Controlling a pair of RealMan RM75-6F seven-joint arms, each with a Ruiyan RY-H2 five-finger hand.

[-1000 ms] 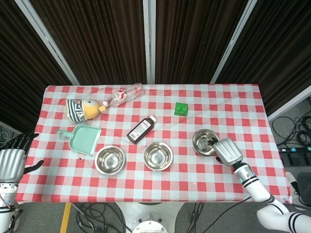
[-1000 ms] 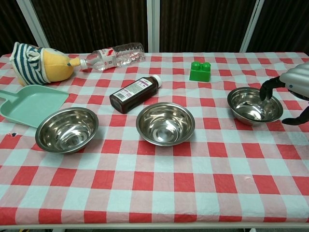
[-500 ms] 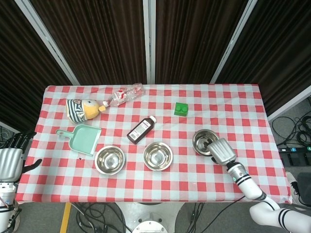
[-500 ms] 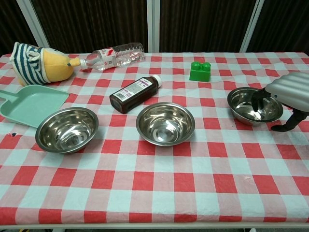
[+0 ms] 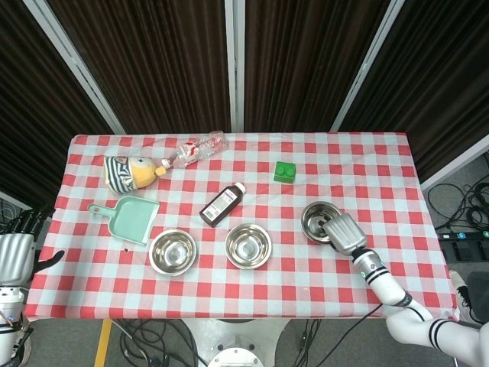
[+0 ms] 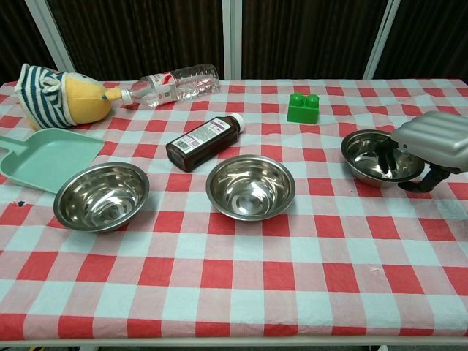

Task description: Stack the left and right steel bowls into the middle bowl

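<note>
Nothing stacked yet | right hand (image 6: 431,146) clamped on right bowl (image 6: 373,156) rim, right of middle bowl (image 6: 250,186) | left bowl (image 6: 102,195) untouched; left hand (image 5: 17,256) spread, holding nothing.

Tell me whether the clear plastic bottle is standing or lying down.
Lying down. The clear plastic bottle rests on its side on the checked tablecloth, its capped neck toward the plush toy.

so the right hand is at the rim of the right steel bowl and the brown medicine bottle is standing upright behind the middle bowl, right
Not quite. The brown medicine bottle is lying on its side, not upright, as the chest view shows. The rest holds: the right hand is at the rim of the right steel bowl, and the bottle is behind the middle bowl.
</note>
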